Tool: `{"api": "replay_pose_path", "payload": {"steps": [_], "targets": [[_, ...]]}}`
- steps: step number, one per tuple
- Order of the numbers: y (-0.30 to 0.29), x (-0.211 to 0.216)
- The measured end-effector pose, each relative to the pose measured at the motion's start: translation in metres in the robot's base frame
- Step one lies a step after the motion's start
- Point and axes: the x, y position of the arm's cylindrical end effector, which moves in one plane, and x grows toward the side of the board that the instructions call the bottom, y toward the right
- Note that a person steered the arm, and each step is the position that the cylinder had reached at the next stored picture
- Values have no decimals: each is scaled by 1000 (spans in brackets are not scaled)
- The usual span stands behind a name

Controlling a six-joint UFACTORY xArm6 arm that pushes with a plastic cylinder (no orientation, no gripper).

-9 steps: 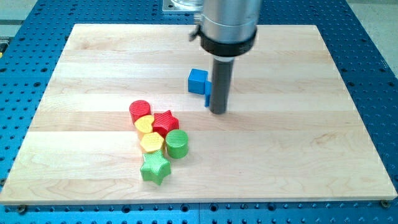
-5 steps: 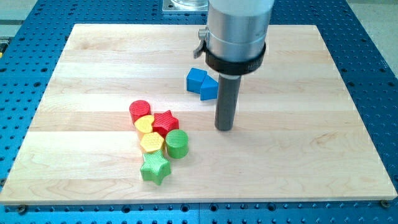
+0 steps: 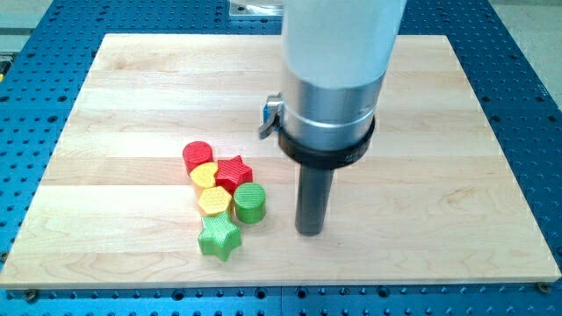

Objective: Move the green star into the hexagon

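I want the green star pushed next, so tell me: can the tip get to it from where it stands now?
Probably yes. My tip stands on bare board to the view's right of the green star, with nothing between them. The green cylinder sits just above that line, so a level sweep should miss it.

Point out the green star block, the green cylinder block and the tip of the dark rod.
green star block (image 3: 219, 236), camera view, centre of its top face
green cylinder block (image 3: 249, 202), camera view, middle of the cylinder
my tip (image 3: 308, 232), camera view, very bottom end of the rod, right of the star
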Motion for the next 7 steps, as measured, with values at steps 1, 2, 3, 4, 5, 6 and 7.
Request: {"api": "replay_pose_path", "payload": {"steps": [1, 2, 3, 4, 5, 6, 7], "targets": [[-15, 30], [-50, 47], [-114, 23], [-188, 11], [-192, -31], [-192, -38], [-133, -37]]}}
